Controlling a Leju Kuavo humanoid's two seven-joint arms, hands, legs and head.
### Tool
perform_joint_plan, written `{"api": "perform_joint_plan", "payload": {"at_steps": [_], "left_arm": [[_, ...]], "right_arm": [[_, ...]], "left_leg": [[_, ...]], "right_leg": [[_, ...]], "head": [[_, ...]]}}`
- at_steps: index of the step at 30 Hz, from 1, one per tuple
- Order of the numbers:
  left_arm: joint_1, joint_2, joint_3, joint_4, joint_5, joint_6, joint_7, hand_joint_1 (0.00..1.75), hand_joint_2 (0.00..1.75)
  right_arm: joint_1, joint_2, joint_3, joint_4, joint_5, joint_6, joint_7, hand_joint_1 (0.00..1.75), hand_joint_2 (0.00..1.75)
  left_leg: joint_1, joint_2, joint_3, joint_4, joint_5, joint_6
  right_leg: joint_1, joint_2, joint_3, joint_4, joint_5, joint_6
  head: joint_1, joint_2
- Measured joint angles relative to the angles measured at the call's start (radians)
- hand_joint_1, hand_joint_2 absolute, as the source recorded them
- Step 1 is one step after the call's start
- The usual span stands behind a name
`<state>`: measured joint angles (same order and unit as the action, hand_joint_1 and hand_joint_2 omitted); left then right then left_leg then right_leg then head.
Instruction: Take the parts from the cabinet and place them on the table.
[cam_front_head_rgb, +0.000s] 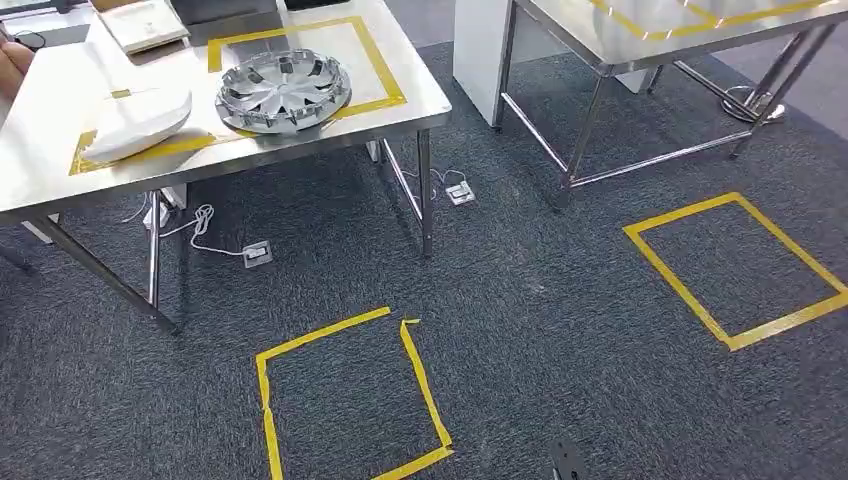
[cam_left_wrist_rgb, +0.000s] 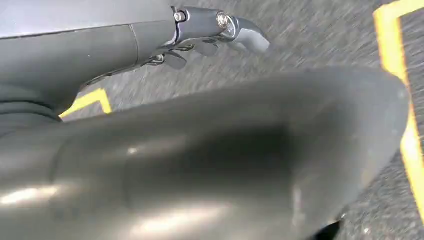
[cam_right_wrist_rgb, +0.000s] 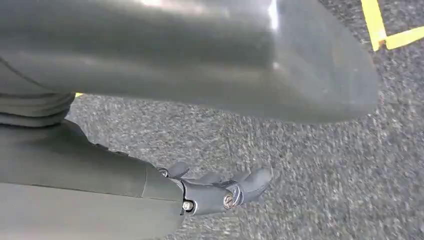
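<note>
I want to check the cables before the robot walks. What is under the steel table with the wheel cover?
Under the steel table, white cables lie on the carpet beside a floor socket; another socket sits near its right legs. The tabletop hides the floor farther back.

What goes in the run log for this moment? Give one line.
left hand: empty, hanging | right hand: empty, hanging | hubcap and white part: on table

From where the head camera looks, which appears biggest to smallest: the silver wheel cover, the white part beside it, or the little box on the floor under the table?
1. Silver wheel cover
2. White part, close to the cover in apparent size, so this ranking is unsure
3. Floor box, clearly smallest
</note>
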<state>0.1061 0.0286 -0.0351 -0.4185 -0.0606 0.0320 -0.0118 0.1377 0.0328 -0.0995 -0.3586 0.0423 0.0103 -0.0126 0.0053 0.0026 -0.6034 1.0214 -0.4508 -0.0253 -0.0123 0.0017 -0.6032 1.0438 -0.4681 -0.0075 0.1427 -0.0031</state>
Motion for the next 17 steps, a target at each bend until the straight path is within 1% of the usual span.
{"api": "perform_joint_plan", "payload": {"at_steps": [2, 4, 10, 17], "left_arm": [[0.017, -0.004, 0.001, 0.002, 0.041, -0.017, 0.006, 0.00, 0.00], [0.026, -0.006, 0.002, 0.005, 0.054, -0.025, 0.009, 0.00, 0.00], [0.036, -0.011, 0.009, 0.009, 0.059, -0.028, 0.011, 0.00, 0.00], [0.041, -0.013, 0.009, 0.010, 0.060, -0.028, 0.011, 0.00, 0.00]], "right_arm": [[0.004, -0.003, 0.025, -0.005, -0.027, -0.003, 0.006, 0.00, 0.00], [0.005, -0.005, 0.039, -0.007, -0.036, -0.005, 0.012, 0.00, 0.00], [0.008, -0.010, 0.066, -0.012, -0.041, -0.008, 0.012, 0.00, 0.00], [0.009, -0.011, 0.074, -0.012, -0.042, -0.010, 0.012, 0.00, 0.00]], "left_leg": [[0.000, 0.000, 0.000, 0.000, -0.001, 0.001], [0.000, 0.000, 0.000, 0.000, -0.001, 0.001], [0.000, 0.000, 0.000, 0.000, -0.001, 0.001], [0.000, 0.000, 0.000, 0.001, 0.000, 0.001]], "right_leg": [[0.000, 0.000, 0.000, 0.000, 0.000, 0.000], [0.000, 0.000, 0.000, 0.000, 0.000, 0.000], [0.000, 0.000, 0.000, 0.000, 0.000, 0.000], [0.000, 0.000, 0.000, 0.000, 0.000, 0.000]], "head": [[0.000, 0.000], [0.000, 0.000], [0.000, 0.000], [0.000, 0.000]]}}
